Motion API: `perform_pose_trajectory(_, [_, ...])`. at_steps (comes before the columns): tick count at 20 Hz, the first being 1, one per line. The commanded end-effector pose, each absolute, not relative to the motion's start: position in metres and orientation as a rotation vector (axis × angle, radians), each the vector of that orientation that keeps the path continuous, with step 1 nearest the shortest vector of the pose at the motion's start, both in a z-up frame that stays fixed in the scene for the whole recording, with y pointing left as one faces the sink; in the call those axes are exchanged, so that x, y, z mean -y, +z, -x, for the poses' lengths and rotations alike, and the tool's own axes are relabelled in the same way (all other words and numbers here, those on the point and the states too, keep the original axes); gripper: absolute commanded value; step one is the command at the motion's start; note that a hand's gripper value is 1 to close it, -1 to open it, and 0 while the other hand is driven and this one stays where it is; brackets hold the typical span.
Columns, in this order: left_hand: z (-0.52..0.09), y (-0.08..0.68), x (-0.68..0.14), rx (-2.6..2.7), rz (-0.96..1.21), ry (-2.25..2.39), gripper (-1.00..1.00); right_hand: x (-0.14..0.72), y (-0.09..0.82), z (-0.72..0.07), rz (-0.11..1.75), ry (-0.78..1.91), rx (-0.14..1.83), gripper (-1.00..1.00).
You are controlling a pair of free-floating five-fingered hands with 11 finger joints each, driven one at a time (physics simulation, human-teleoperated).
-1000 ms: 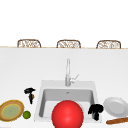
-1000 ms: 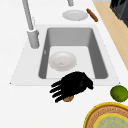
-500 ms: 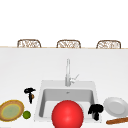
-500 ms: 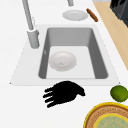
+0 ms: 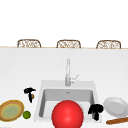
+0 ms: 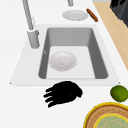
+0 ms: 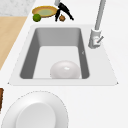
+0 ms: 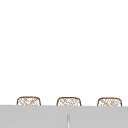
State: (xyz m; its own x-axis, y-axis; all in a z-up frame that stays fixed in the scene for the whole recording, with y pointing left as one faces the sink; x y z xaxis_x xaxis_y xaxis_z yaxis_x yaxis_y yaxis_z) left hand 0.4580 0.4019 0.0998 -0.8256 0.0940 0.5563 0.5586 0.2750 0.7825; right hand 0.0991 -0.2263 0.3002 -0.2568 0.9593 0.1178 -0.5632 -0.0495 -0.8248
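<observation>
While the right hand (image 5: 96,110) hangs idle at the sink's (image 5: 40,100) right front corner, just beside the white plate (image 5: 116,106), the left hand (image 5: 29,92) hovers over the counter just left of the sink. A small brown thing (image 5: 32,96) sits directly under this hand — too small to name. Its fingers (image 6: 50,96) look spread and fairly straight, pointing away from the sink's front edge; no grip on the brown thing can be made out. Further left of the sink lie a lime (image 5: 26,114) and a woven plate (image 5: 11,110); a bowl (image 6: 62,60) rests inside the basin.
</observation>
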Motion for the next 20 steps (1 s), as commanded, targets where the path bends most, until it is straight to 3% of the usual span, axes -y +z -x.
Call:
perform_pose_trajectory(1, [-0.458,0.078,-0.409,2.118,0.572,-1.489,1.0,0.226,0.3,-0.099,0.577,1.608,0.954,0.0])
perform_pose_trajectory(14, [-0.464,0.106,-0.394,2.256,0.493,-1.55,1.0,0.226,0.3,-0.099,0.577,1.608,0.954,0.0])
perform_pose_trajectory(20, [-0.47,0.157,-0.377,2.233,0.495,-1.571,1.0,0.226,0.3,-0.099,0.577,1.608,0.954,0.0])
